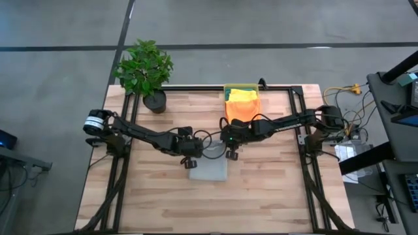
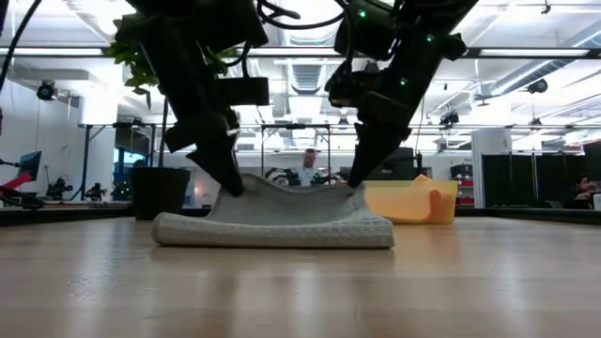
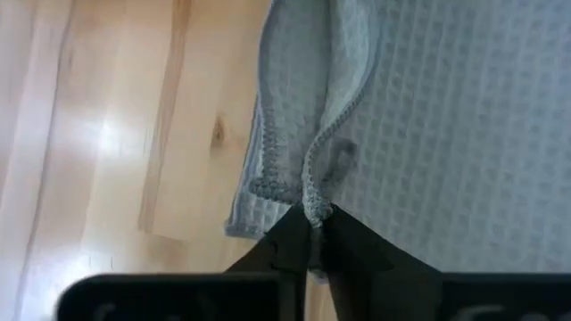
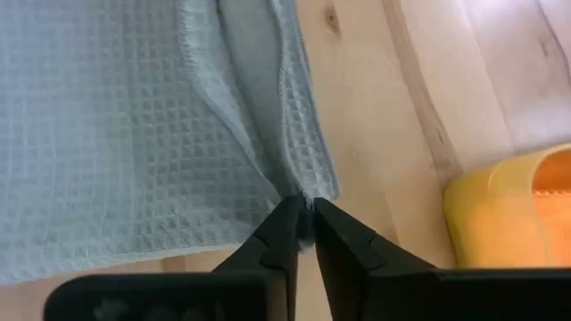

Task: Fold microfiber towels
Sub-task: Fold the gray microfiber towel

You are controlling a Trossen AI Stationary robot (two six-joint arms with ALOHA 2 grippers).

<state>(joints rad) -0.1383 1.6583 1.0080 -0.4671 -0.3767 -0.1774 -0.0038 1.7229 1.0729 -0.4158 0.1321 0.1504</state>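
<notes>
A light wooden plank table [image 1: 261, 189] with a black metal frame carries a folded light grey waffle-weave microfiber towel [image 1: 209, 168] near its middle. A rigid yellow plastic bin [image 1: 228, 91] sits at the far edge, and a leafy green potted plant [image 1: 145, 68] at the far left corner.

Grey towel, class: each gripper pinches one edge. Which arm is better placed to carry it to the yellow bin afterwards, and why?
Probably the right. The right gripper holds the grey towel on the side nearer the yellow bin, while the left gripper pinches the farther side and would have to reach across.
</notes>
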